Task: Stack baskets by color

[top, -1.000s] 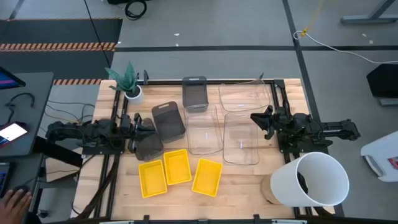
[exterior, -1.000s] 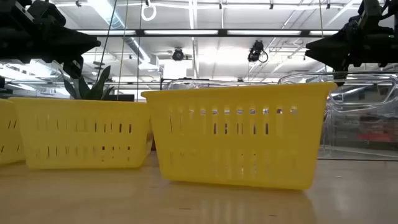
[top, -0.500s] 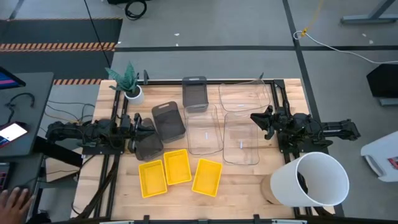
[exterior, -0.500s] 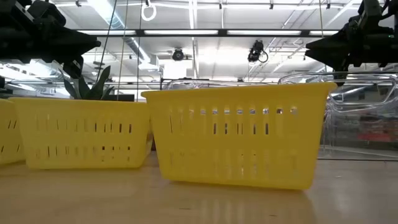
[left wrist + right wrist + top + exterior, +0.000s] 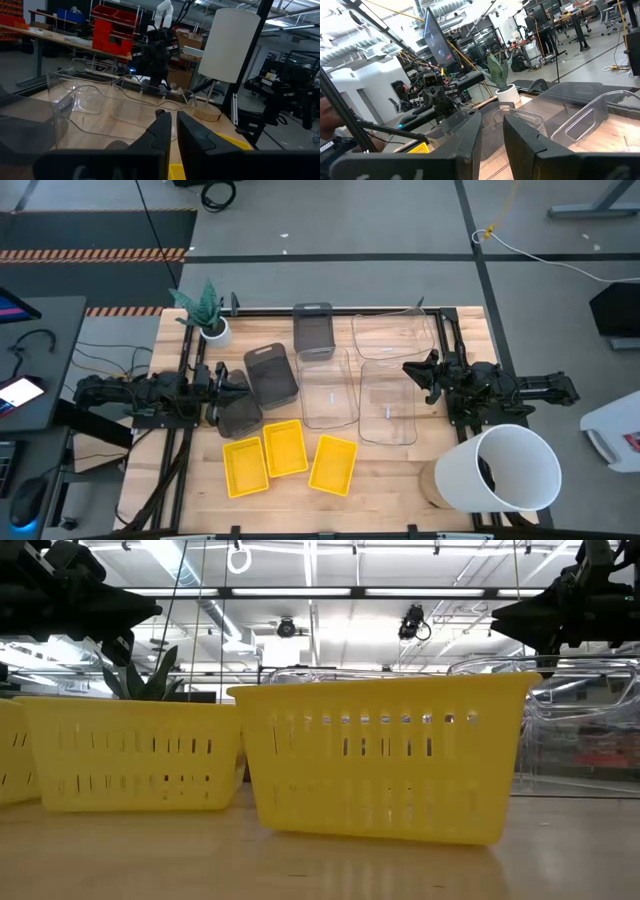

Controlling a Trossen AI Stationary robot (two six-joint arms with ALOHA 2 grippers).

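Observation:
Three yellow baskets (image 5: 245, 466) (image 5: 285, 448) (image 5: 333, 464) stand side by side on their bases near the table's front edge, and two fill the low view (image 5: 380, 755) (image 5: 135, 750). Three dark grey baskets (image 5: 313, 330) (image 5: 271, 374) (image 5: 240, 416) run from far centre toward the left. Three clear baskets (image 5: 393, 335) (image 5: 328, 388) (image 5: 387, 400) sit centre and right. My left gripper (image 5: 244, 380) hovers level at the table's left, above the grey baskets, fingers nearly together (image 5: 173, 120). My right gripper (image 5: 408, 368) hovers level at the right beside the clear baskets, with a small gap (image 5: 492, 125), nothing between.
A big white lamp stands upright at the table's near right corner. A small white plant pot (image 5: 213, 330) stands at the far left. Bare wood shows along the front edge, in front of the yellow baskets.
Both arms and all baskets have kept still. A person's hand off the table, at the high view's lower left corner, has gone out of view.

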